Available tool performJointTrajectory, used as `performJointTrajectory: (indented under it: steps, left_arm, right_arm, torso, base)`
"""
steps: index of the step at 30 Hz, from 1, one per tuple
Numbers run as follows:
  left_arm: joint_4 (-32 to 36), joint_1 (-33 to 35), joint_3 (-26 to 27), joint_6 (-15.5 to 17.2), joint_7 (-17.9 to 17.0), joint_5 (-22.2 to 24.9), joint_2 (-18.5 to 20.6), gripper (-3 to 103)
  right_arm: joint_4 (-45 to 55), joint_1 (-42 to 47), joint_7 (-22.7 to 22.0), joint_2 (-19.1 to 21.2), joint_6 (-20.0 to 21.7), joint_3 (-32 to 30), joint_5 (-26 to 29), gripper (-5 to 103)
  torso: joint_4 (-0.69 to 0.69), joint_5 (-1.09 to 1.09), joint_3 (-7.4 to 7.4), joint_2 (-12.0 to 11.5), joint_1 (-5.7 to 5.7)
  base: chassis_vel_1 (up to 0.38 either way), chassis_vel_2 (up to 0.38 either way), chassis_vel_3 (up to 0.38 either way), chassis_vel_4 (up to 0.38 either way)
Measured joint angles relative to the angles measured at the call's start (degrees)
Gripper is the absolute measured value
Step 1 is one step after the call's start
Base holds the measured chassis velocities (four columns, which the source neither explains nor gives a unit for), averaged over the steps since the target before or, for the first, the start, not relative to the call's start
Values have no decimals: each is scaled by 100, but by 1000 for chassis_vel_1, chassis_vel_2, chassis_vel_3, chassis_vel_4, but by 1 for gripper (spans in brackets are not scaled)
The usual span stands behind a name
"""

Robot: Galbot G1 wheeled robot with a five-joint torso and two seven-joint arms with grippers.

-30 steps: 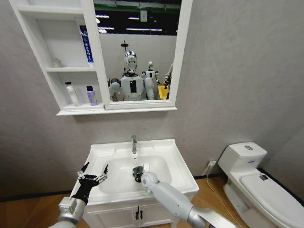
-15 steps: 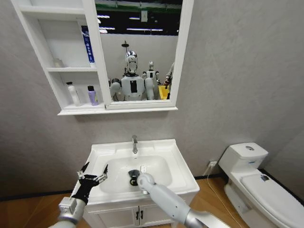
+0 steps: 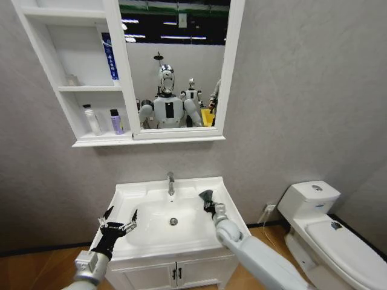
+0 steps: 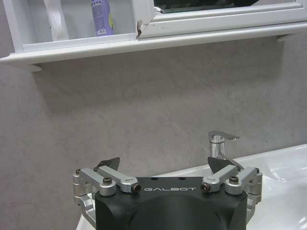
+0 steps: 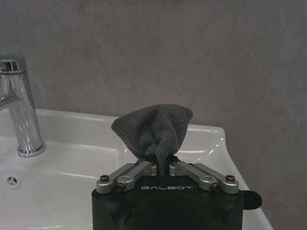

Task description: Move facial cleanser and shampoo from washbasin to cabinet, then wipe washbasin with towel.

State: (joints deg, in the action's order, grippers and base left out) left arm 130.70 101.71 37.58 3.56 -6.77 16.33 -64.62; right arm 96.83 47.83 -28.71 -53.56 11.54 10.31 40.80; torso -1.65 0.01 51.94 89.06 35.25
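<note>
Between the right gripper's (image 5: 162, 167) clamped jaws the towel (image 5: 154, 128) bunches up soft and light over the washbasin (image 3: 227, 208), while the left gripper (image 3: 118, 221) hovers, jaws apart.

We see a dark grey towel (image 5: 154, 132) at the centre of the right wrist frame, above the black and silver right gripper (image 5: 163, 167). The washbasin (image 3: 227, 219) is glossy white with a chrome tap (image 3: 170, 183). In the upper left of the head frame, the white cabinet (image 3: 45, 45) holds a lilac bottle (image 3: 115, 121) and a white one (image 3: 92, 119). The wall (image 3: 302, 90) is mottled grey. The left gripper (image 3: 119, 220) is black.
</note>
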Motion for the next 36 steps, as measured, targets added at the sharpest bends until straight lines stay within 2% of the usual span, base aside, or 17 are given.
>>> performJointTrajectory:
  steps: [1, 3, 4, 6, 8, 11, 14, 17, 22, 24, 25, 28, 29, 31, 34, 36]
  left_arm:
    - [0, 0, 0, 0, 0, 0, 0, 100]
    - [0, 0, 0, 0, 0, 0, 0, 100]
    - [0, 0, 0, 0, 0, 0, 0, 100]
    - [0, 0, 1, 0, 0, 0, 0, 100]
    - [0, 0, 1, 1, -1, 0, 0, 100]
    - [0, 0, 0, 1, 0, 0, 0, 100]
    - [0, 0, 1, 1, 0, 0, 0, 100]
    - [0, 0, 0, 1, 0, 0, 0, 100]
    - [0, 0, 0, 1, 0, 0, 0, 100]
    - [0, 0, 1, 1, 0, 0, 0, 100]
    - [0, 0, 1, 1, 0, 0, 0, 100]
    - [0, 0, 0, 1, 0, 0, 0, 100]
    - [0, 0, 0, 1, 0, 0, 0, 100]
    - [0, 0, 0, 1, 0, 0, 0, 100]
    - [0, 0, 0, 1, 0, 0, 0, 100]
    - [0, 0, 0, 1, 0, 0, 0, 100]
  right_arm:
    - [0, 0, 0, 0, 0, 0, 0, 7]
    - [-275, -57, 636, 114, -298, -268, 284, 7]
    - [-487, -138, 812, 112, -361, -327, 415, 7]
    - [-721, -251, 940, 91, -387, -368, 565, 7]
    - [-1261, -559, 1136, -17, -337, -399, 1028, 7]
    - [-1729, -854, 1238, -154, -212, -399, 1302, 7]
    - [-1808, -911, 1266, -167, -138, -395, 1383, 7]
    - [-1889, -965, 1363, -170, 163, -353, 1786, 7]
    - [-1876, -883, 1357, -194, 269, -355, 1928, 5]
    - [-1978, -872, 1435, -222, 245, -339, 1933, 14]
    - [-1978, -872, 1435, -222, 245, -339, 1933, 14]
    - [-2107, -930, 1529, -250, 137, -331, 1930, 30]
    - [-2107, -930, 1529, -250, 137, -331, 1930, 30]
    - [-2148, -942, 1655, -236, 46, -313, 1866, 41]
    - [-2172, -940, 1770, -232, -45, -311, 1796, 46]
    - [-2174, -917, 1833, -227, -79, -307, 1762, 57]
  torso:
    - [0, 0, 0, 0, 0]
    - [0, 0, 0, 0, 0]
    - [-1, 0, 0, 0, 0]
    - [0, 0, 0, 0, 0]
    - [0, 0, 1, 0, 1]
    - [2, 0, 1, -1, 1]
    - [2, 0, 1, -1, 1]
    - [1, -1, 1, -1, 1]
    - [0, -1, 1, -1, 1]
    - [0, -3, 0, -1, 0]
    - [0, -3, 0, -1, 0]
    - [0, -2, 0, -1, 1]
    - [0, -2, 0, -1, 1]
    - [0, -2, 1, -1, 1]
    - [0, -2, 0, -1, 1]
    - [0, -2, 1, -1, 1]
  base:
    - [0, 0, 0, 0]
    - [0, 0, 0, 0]
    - [0, 0, 0, 0]
    - [0, 0, 0, 0]
    - [0, 0, 0, 0]
    - [0, 0, 0, 0]
    - [0, 0, 0, 0]
    - [0, 0, 0, 0]
    - [0, 0, 0, 0]
    - [0, 0, 0, 0]
    - [0, 0, 0, 0]
    - [0, 0, 0, 0]
    - [0, 0, 0, 0]
    - [0, 0, 0, 0]
    - [0, 0, 0, 0]
    - [0, 0, 0, 0]
